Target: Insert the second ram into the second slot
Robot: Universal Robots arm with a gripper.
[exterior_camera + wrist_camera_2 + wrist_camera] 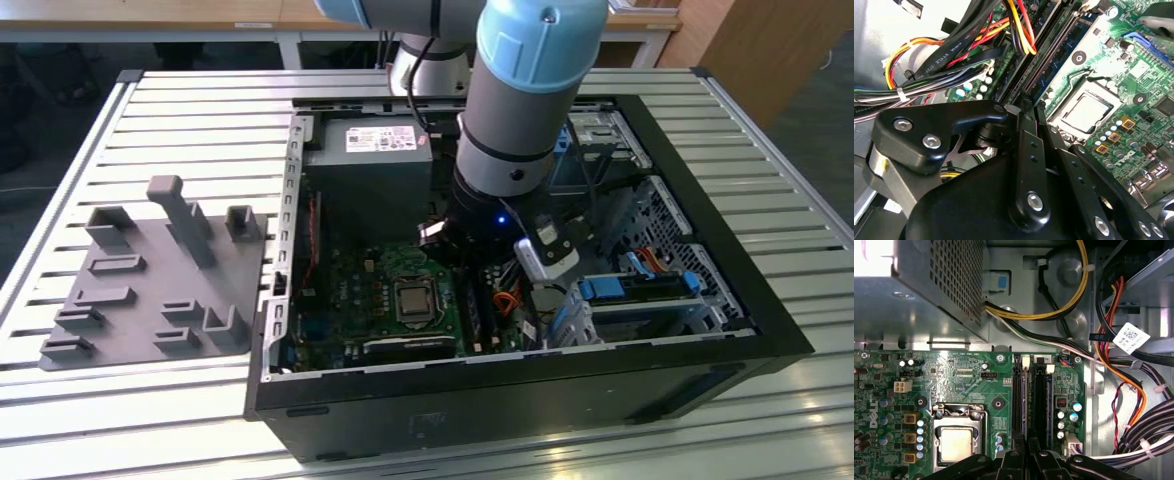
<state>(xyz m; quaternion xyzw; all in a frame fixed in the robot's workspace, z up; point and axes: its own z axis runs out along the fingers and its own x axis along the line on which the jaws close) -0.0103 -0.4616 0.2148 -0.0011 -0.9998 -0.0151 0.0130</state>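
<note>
- I see the arm reaching steeply down from the far side of the table into the open computer case. Its wrist is low over the board, just to the exterior view's right of the processor socket.
- The gripper has its fingers pinched almost together, with only a sliver between them. They are closed on the near end of the memory stick.
- The memory stick stands on edge in the slot nearer the processor socket. Its long axis runs straight away from the gripper toward the power supply. A neighbouring slot lies parallel, just beside it.
- The first wrist view looks straight down, so I get the stick edge-on, along with the socket and the cables.
- In the second wrist view the gripper shows from behind, its black linkage converging on the slot's end.
- The exterior view adds the grey fixture plate lying on the table beside the case.
</note>
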